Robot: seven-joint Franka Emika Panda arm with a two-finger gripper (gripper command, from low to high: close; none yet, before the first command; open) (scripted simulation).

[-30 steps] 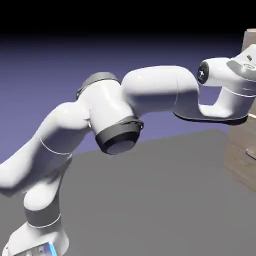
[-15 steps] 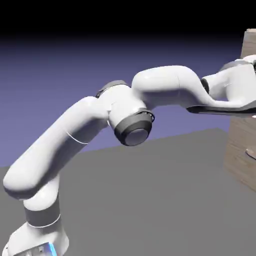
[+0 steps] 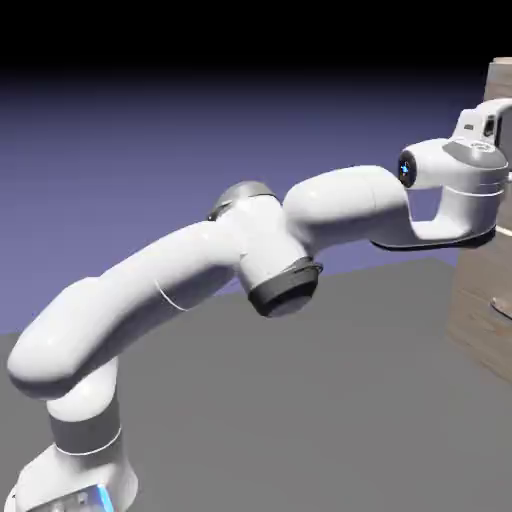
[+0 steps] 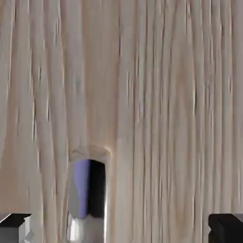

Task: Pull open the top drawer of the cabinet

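Note:
Light brown wood grain of the top drawer (image 4: 166, 95) fills the hand view, very close. A shiny grey metal handle (image 4: 88, 199) stands out from the wood low in that view, left of the middle. My gripper (image 4: 121, 230) is open; its fingertips (image 4: 14, 228) show at the two bottom corners, and the handle lies between them, nearer the left one, without touching either. In the exterior view the cabinet (image 3: 488, 310) stands at the right edge. The white arm reaches to it and the wrist (image 3: 470, 175) is against its upper part. The fingers are hidden there.
A small grey handle (image 3: 503, 303) of a lower drawer front juts out at the exterior view's right edge, below the wrist. The arm's elbow (image 3: 280, 270) hangs over the grey table (image 3: 330, 400).
The arm has stretched further toward the cabinet, with the elbow moving right and down. The wrist turned, so its joint cap faces the camera again. The gripper stayed open.

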